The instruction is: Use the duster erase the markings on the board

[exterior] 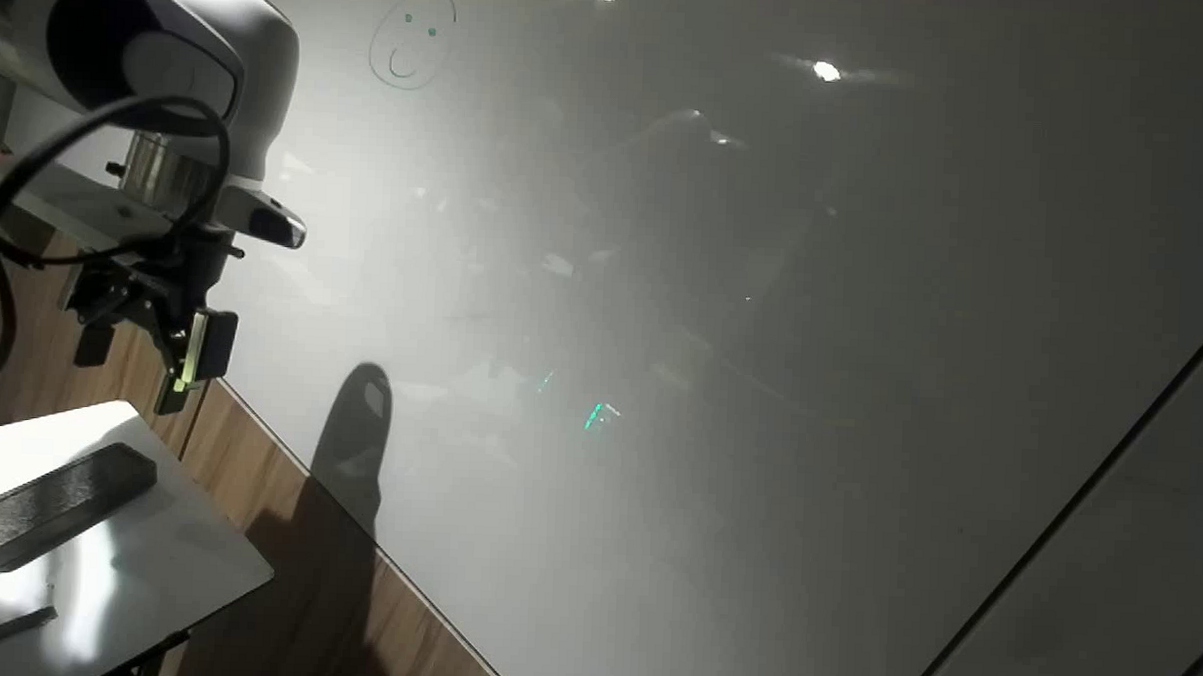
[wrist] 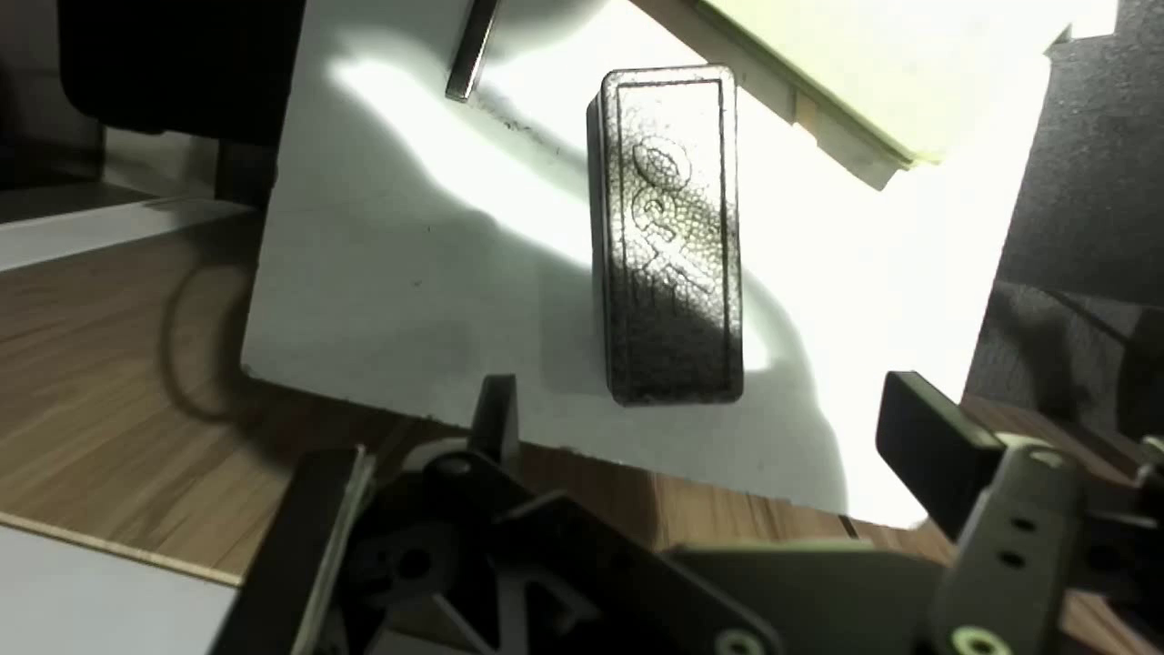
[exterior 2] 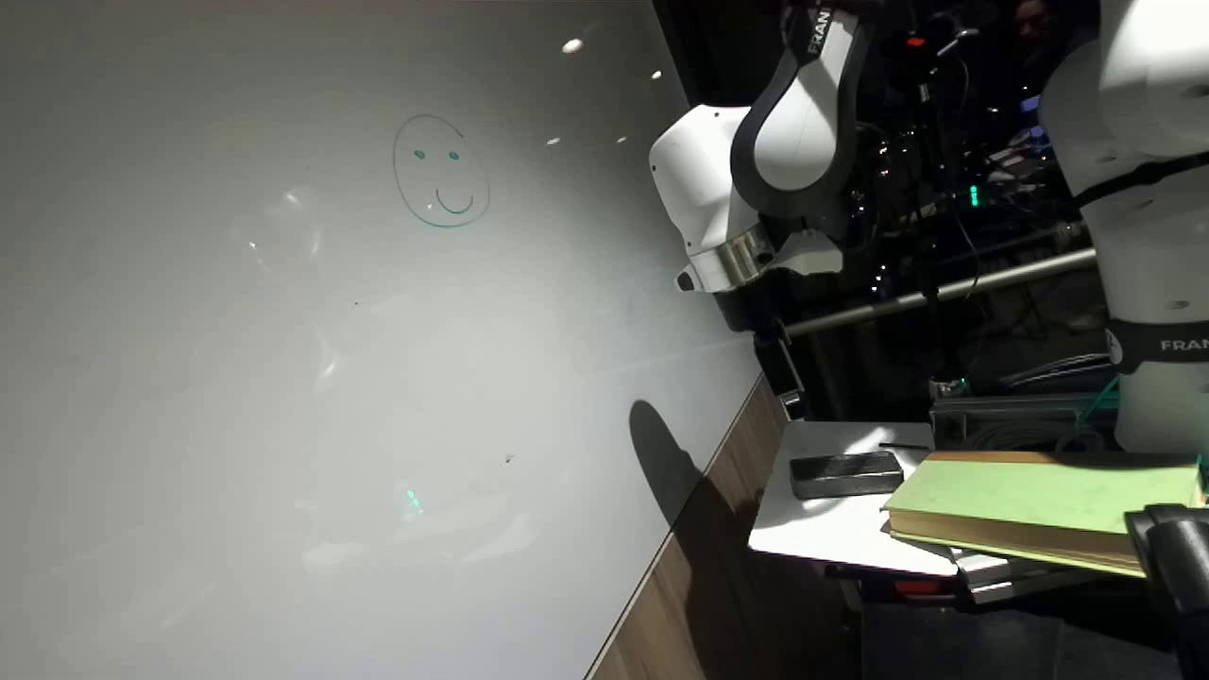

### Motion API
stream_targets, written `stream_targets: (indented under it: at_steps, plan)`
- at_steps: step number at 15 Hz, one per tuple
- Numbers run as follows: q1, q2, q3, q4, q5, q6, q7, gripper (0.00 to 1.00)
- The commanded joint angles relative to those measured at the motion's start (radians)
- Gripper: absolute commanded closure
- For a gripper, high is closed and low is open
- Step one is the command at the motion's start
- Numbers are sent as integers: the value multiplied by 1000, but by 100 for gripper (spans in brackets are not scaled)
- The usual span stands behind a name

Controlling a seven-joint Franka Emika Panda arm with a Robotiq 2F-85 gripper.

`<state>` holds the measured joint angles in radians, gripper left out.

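Wrist view: the duster (wrist: 673, 236) lay flat on a white tabletop (wrist: 382, 318), embossed face upward (a round emblem and some lettering, partly lost in the shine), with a band of light (wrist: 473, 177) slanting towards it across the surface. The gripper (wrist: 700, 414) had its fingers (wrist: 937, 446) spread wide apart, and the duster lay clear of them, untouched. Whether the fingertips hung over the tabletop or just past its edge could not be told. A slim dark stick (wrist: 475, 45) lay to one side of the duster, apart from it. On the duster's other side, near but not touching, was a pale green book (exterior 2: 1048, 486), thick, with one end over the tabletop in an exterior view.

The board (exterior: 754, 543), a large glossy grey-white panel dotted with glare spots (exterior: 827, 72), took up much of both exterior views. High on it stood the markings (exterior 2: 442, 172): a thin green smiling face with two filled eyes, a curved mouth and an outline that looked faint along one side. The robot arm (exterior 2: 803, 142) was bent beside the board, the gripper pointing downward near the tabletop. A dark rounded shadow (exterior: 353, 439) fell across the board's lower edge and onto the wooden panel (exterior: 237, 465) beneath it.
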<state>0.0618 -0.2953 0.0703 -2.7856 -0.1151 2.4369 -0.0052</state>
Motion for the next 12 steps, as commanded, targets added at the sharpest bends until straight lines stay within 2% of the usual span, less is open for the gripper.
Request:
stream_targets:
  at_steps: [1, 5, 12]
  plan:
    - [-12, 135, 6, 0, -32, 90, 6, 0]
    - [-9, 215, 1, 1, -50, 133, 8, 0]
    - [-12, 263, -8, 6, -68, 178, 5, 0]
